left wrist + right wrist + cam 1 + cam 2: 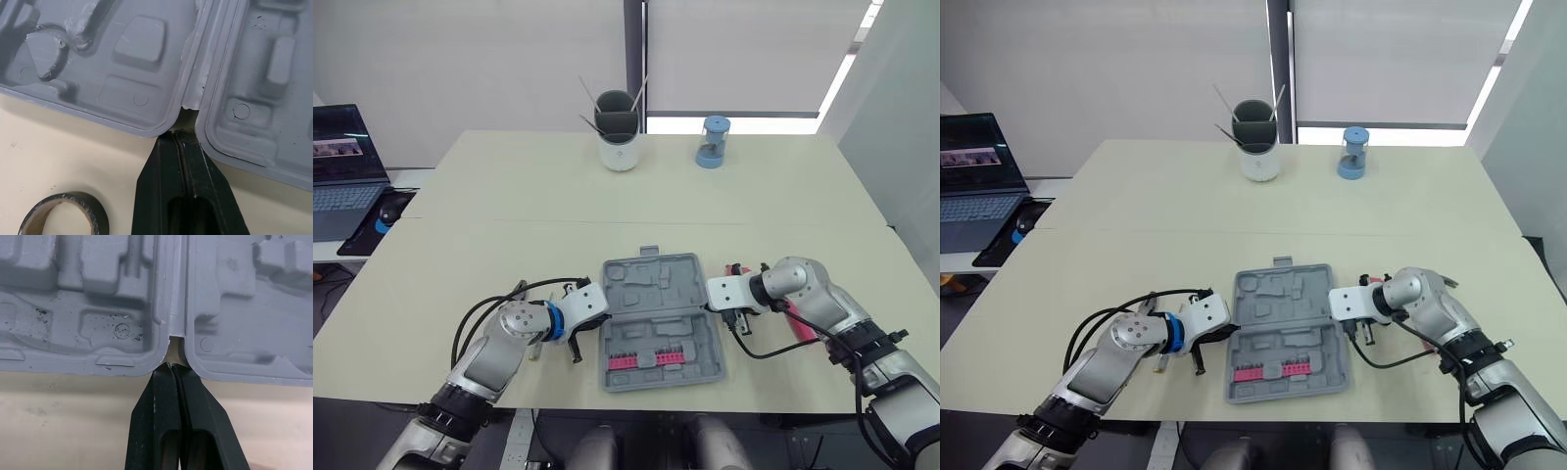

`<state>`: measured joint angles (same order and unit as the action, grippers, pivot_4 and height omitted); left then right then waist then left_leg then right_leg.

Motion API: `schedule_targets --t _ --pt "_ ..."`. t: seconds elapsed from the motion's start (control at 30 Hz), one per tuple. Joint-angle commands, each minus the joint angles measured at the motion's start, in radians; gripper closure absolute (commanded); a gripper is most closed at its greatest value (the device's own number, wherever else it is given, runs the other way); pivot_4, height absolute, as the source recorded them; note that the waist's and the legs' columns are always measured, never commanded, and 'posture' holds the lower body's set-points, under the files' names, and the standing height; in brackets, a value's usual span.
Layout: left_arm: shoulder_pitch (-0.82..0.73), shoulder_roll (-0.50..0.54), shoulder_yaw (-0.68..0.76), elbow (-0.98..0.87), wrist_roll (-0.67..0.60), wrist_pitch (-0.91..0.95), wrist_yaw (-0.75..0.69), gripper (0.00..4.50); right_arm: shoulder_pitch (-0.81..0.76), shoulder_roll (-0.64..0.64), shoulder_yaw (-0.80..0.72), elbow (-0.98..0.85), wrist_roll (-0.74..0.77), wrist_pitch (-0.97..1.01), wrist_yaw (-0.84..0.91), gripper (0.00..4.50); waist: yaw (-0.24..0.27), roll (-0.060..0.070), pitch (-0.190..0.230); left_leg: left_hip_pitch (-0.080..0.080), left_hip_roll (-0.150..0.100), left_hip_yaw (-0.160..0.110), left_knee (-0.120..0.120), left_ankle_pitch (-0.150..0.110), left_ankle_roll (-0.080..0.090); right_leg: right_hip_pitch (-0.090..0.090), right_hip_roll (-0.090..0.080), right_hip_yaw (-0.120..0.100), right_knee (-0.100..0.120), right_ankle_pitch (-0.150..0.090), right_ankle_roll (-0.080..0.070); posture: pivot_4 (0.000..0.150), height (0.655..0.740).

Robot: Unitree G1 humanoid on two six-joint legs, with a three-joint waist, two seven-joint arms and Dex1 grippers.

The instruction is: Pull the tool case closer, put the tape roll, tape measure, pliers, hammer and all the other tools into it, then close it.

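Head view: the grey tool case (661, 294) lies open and flat on the counter (509, 215), near the front edge, with its handle toward the far side and a pink strip of bits (646, 358) in the nearer half. The left pincer (576, 347) sits at the case's left edge and the right pincer (742, 321) at its right edge, both level with the hinge. A red-handled tool (800, 326) lies partly under the right arm. A white cup of sticks (618, 132) and a blue hourglass (712, 142) stand well back.

Left wrist view: the left fingers (161, 166) are pressed together on nothing, their tips at the hinge notch. A tape roll (73, 197) lies on the counter just beside them.

Right wrist view: the right fingers (156, 401) are likewise pressed tight and empty, tips touching the opposite hinge notch.
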<state>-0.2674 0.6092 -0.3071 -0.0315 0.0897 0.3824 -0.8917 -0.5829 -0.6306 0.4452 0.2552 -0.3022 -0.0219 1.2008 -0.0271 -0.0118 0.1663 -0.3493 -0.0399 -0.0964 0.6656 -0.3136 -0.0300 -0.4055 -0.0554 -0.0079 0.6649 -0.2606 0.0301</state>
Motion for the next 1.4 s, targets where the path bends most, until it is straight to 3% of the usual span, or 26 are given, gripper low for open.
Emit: schedule_targets --t 0.03,0.8,1.4 --pt "-0.028 -0.04 -0.029 -0.034 -0.034 -0.018 -0.034 4.5 0.034 0.002 -0.021 -0.141 0.054 0.027 0.019 4.49 0.0 0.0 0.0 0.0 0.0 0.0 0.0 0.0 0.0 0.0 0.0 0.0 0.0 0.0 0.0 0.15 0.74" --pt "0.118 0.025 -0.091 -0.249 -0.037 0.065 -0.139 4.5 0.314 -0.064 -0.053 -0.524 0.084 0.256 0.043 4.49 0.002 0.0 0.0 0.0 0.0 -0.001 0.0 0.0 0.001 0.001 0.0 -0.001 0.0 0.0 0.0 0.15 0.74" --pt "0.161 0.048 -0.103 -0.256 -0.024 0.05 -0.147 4.5 0.352 -0.088 -0.05 -0.556 0.093 0.28 0.036 4.49 0.001 0.0 0.0 0.001 0.0 -0.001 0.0 0.0 0.001 0.002 0.0 -0.001 0.0 0.0 0.0 0.15 0.74"
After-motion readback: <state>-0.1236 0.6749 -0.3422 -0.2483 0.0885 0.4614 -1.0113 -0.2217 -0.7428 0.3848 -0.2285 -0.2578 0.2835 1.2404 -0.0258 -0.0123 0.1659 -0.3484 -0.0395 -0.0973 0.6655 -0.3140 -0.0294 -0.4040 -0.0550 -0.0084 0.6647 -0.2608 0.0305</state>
